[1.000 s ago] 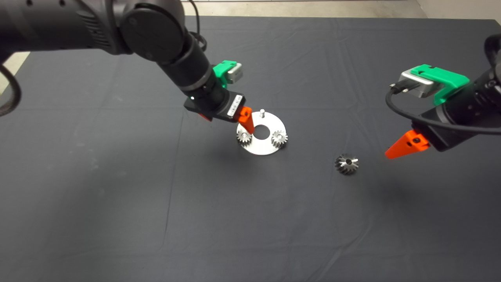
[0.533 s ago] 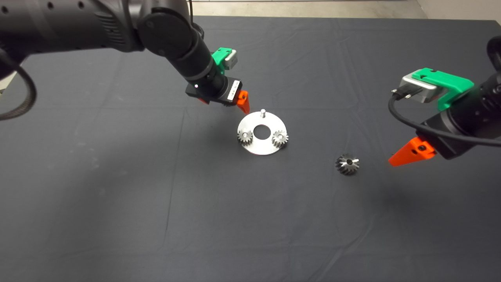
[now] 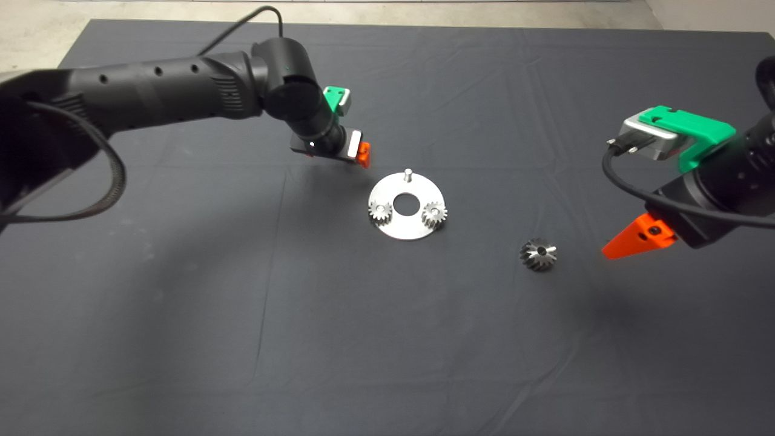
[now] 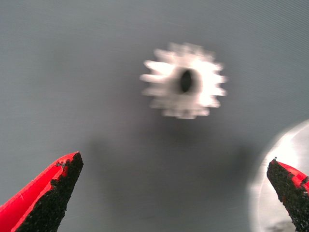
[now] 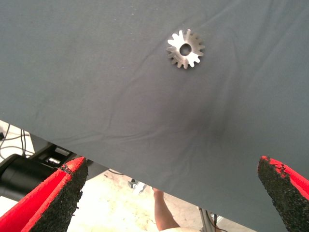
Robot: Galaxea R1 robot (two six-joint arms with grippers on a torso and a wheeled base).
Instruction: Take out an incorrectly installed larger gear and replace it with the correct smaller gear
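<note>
The larger gear (image 3: 537, 254) stood alone on the table's dark mat (image 3: 181, 303), its star-like face up, between the table's middle and its right edge, off the plate and clear of both arms. The smaller gear (image 4: 184, 80), seen only in the left wrist view and blurred there, lay flat on the mat with its dark centre hole up, close to the rim of the round silver plate (image 3: 407, 233). That plate sat near the table's middle. It carried two small gears with shiny pins, one on its left side (image 3: 380, 211) and one on its right (image 3: 433, 214), and a bare pin (image 3: 408, 175) on the side toward the far edge.

The left claw (image 4: 172, 162) hung above the smaller gear, just off the plate's far-left rim, its fingers wide apart and holding nothing. The right claw (image 5: 171, 163) hovered near the right edge, beside the larger gear but not touching it, fingers also spread wide and empty. Past the table's edge the right wrist view showed pale floor and a person's leg (image 5: 164, 215).
</note>
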